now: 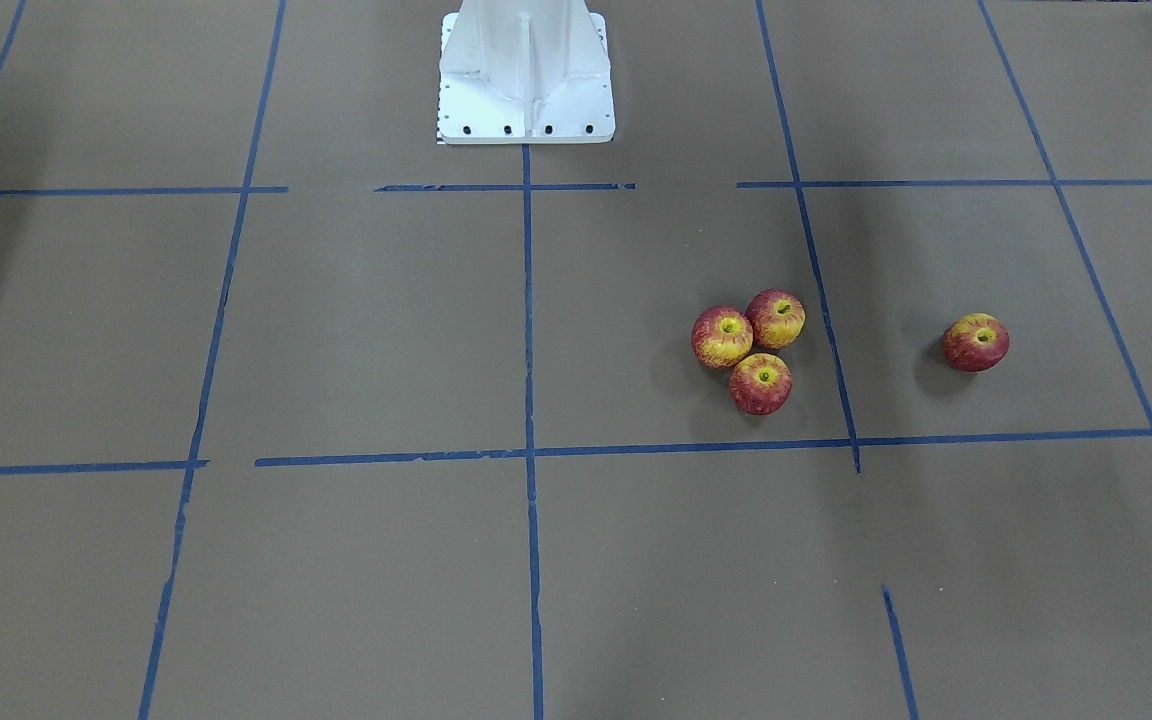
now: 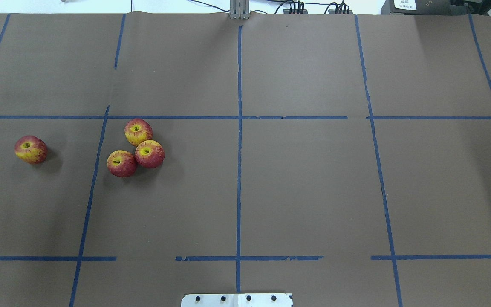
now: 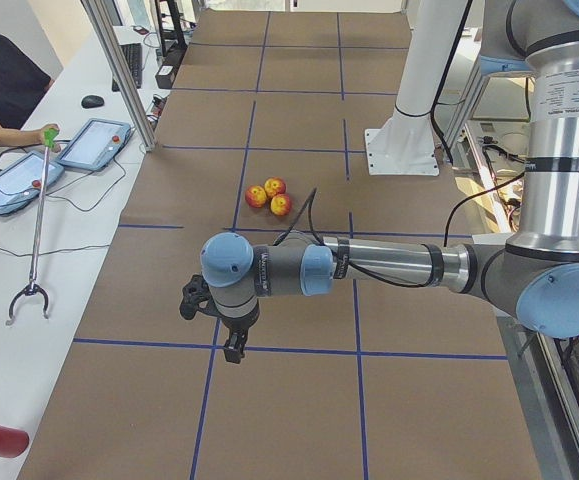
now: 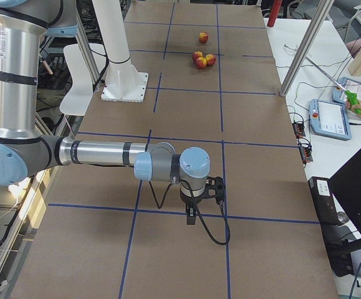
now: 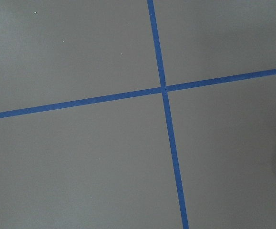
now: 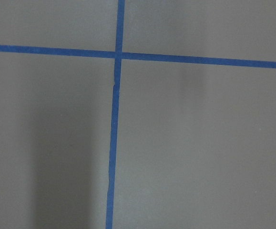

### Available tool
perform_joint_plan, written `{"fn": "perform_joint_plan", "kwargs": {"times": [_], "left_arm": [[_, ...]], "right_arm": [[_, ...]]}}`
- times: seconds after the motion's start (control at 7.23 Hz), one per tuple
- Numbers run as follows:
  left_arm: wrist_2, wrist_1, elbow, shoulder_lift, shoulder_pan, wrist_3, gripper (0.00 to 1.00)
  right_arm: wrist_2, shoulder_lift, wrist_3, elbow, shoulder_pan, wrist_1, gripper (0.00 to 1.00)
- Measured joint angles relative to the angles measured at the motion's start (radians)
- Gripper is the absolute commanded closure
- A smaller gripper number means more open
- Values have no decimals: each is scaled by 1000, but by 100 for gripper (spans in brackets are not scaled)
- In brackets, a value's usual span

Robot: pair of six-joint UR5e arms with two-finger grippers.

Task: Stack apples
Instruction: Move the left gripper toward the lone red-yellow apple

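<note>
Three apples lie touching in a cluster on the brown table: one [image 2: 138, 131], one [image 2: 149, 153] and one [image 2: 122, 163]. The cluster also shows in the front view [image 1: 760, 383]. A fourth apple [image 2: 31, 149] lies alone further toward the robot's left, also in the front view [image 1: 976, 342]. All rest on the table, none on another. My left gripper [image 3: 234, 350] shows only in the exterior left view, near a tape line, far from the apples. My right gripper [image 4: 191, 218] shows only in the exterior right view. Both are open.
Blue tape lines [image 2: 239, 128] divide the table into squares. The white robot base [image 1: 526, 75] stands at the table's middle edge. An operator's side table with tablets [image 3: 94, 145] and a grabber tool [image 3: 34, 250] runs along one side.
</note>
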Motion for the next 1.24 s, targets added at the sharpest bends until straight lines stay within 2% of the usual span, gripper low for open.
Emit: {"fn": "perform_joint_plan", "kwargs": {"times": [0.55,0.83,1.24], "left_arm": [[4,-6,-3,6,8,44,0],[-5,-117,14,15,45,-17,0],[-4,-430,4,14,336,-530,0]], "right_arm": [[0,0,0,0,0,0,0],[0,0,0,-1,0,0,0],[1,0,0,-1,0,0,0]]}}
